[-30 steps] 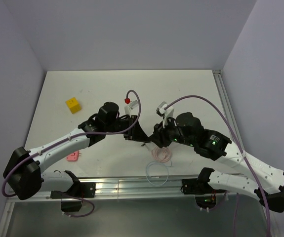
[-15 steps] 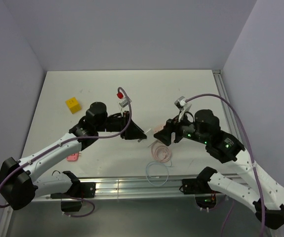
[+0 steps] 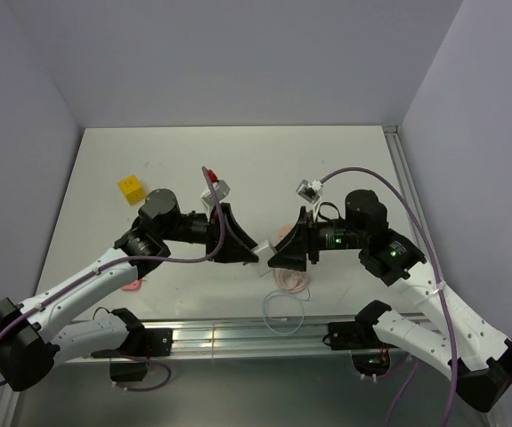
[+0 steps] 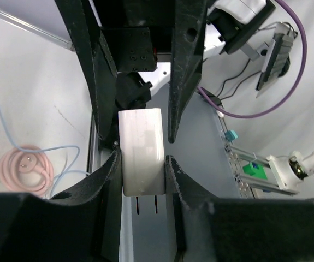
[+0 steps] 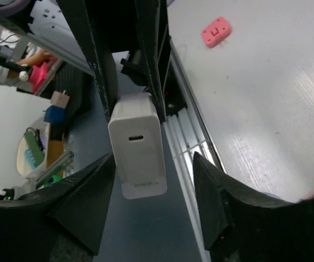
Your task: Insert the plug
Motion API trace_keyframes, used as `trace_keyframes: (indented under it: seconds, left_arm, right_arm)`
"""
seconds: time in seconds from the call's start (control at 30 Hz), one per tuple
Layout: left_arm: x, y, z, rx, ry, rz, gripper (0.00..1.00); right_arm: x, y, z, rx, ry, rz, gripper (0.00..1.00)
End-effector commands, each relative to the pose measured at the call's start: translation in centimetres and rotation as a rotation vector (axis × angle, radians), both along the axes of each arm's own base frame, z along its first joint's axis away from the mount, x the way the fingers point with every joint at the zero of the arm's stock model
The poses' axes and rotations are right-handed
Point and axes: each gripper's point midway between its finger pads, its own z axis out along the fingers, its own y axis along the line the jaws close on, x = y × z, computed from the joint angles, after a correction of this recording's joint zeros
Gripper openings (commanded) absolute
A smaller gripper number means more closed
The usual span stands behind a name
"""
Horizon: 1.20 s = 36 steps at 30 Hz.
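We log: L gripper (image 4: pixel 141 159) clamped on white charger (image 4: pixel 141 147). R gripper (image 5: pixel 153 157) jaws apart, facing charger's port. Pink coil (image 3: pixel 289 277) on counter (image 3: pixel 238 160) nr charger.

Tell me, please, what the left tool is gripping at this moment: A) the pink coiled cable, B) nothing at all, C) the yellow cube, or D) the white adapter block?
D: in the left wrist view the white adapter block sits pinched between the fingers of the left tool, its two prongs pointing toward the camera.
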Motion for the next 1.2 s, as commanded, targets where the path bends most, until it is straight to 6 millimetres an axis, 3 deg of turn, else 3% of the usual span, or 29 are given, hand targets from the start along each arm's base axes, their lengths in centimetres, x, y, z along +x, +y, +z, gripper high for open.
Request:
trace_keyframes:
  seconds: [0.0, 0.1, 0.13, 0.23, 0.27, 0.3, 0.37, 0.43, 0.5, 0.63, 0.7, 0.73, 0.77, 0.8, 0.83, 0.87, 0.93, 1.0, 1.03, 1.17]
  left_arm:
    - [-1.5, -0.1, 2.3, -0.082, -0.124, -0.085, 0.00]
    - [-1.8, -0.6, 2.0, -0.073, -0.127, -0.111, 0.00]
    - [-1.4, -0.8, 1.6, -0.057, -0.116, -0.088, 0.09]
    - [2.3, -1.1, 1.3, -0.001, -0.154, 0.144, 0.59]
    - [3.7, -1.0, 1.2, 0.011, -0.159, 0.224, 0.64]
    - [4.9, -0.9, 1.1, 0.025, -0.157, 0.294, 0.68]
    - [8.7, -0.5, 0.9, 0.073, -0.162, 0.493, 0.70]
    - [11.6, -0.1, 0.1, 0.110, -0.141, 0.642, 0.66]
    - [13.7, -1.0, -1.2, 0.164, -0.126, 0.681, 0.61]
    - [17.2, -4.2, -5.3, 0.266, -0.062, 0.671, 0.38]
    - [18.3, -5.2, -7.0, 0.305, -0.046, 0.661, 0.25]
    - [19.0, -6.0, -6.9, 0.304, -0.048, 0.659, 0.18]
    - [19.8, -6.7, -9.6, 0.360, -0.021, 0.650, 0.15]
    - [20.3, -7.1, -10.5, 0.380, -0.012, 0.645, 0.11]
    - [20.9, -7.7, -10.5, 0.383, -0.011, 0.645, 0.10]
    - [21.4, -8.2, -12.6, 0.421, 0.012, 0.636, 0.08]
    - [22.2, -9.0, -14.8, 0.458, 0.033, 0.629, 0.08]
    - [22.8, -9.6, -15.8, 0.472, 0.038, 0.625, 0.08]
    - [22.9, -9.9, -17.5, 0.500, 0.050, 0.614, 0.09]
    - [23.1, -10.6, -20.4, 0.530, 0.083, 0.585, 0.08]
  right_arm:
    - [-1.0, 0.5, 2.1, 0.084, -0.019, 0.082, 0.63]
    - [-0.9, 0.6, 2.2, 0.093, -0.014, 0.080, 0.16]
    - [-0.6, 0.4, 1.8, 0.071, -0.001, 0.044, 0.00]
    - [3.3, -1.5, 0.4, -0.057, 0.016, -0.266, 0.00]
    - [4.6, -2.5, -0.5, -0.118, 0.040, -0.370, 0.00]
    - [7.1, -4.5, -1.8, -0.198, 0.050, -0.566, 0.00]
    - [7.8, -7.0, -4.0, -0.292, 0.110, -0.723, 0.00]
    - [8.6, -8.8, -5.4, -0.308, 0.152, -0.862, 0.00]
    - [8.7, -10.1, -7.4, -0.357, 0.189, -0.944, 0.00]
    - [8.7, -13.2, -10.3, -0.497, 0.220, -1.083, 0.00]
    - [8.8, -14.8, -10.6, -0.528, 0.229, -1.173, 0.00]
    - [8.7, -16.1, -10.6, -0.561, 0.219, -1.232, 0.00]
    - [8.7, -16.5, -10.5, -0.558, 0.230, -1.267, 0.00]
    - [8.7, -16.9, -10.5, -0.562, 0.231, -1.287, 0.00]
    - [8.6, -17.2, -10.7, -0.565, 0.229, -1.299, 0.00]
    - [8.6, -17.4, -10.9, -0.576, 0.230, -1.311, 0.00]
    - [8.5, -17.9, -11.6, -0.612, 0.248, -1.332, 0.00]
    - [8.4, -18.2, -12.4, -0.645, 0.259, -1.350, 0.00]
    - [8.4, -18.3, -13.2, -0.674, 0.270, -1.351, 0.00]
    - [9.0, -17.5, -14.0, -0.695, 0.293, -1.336, 0.00]
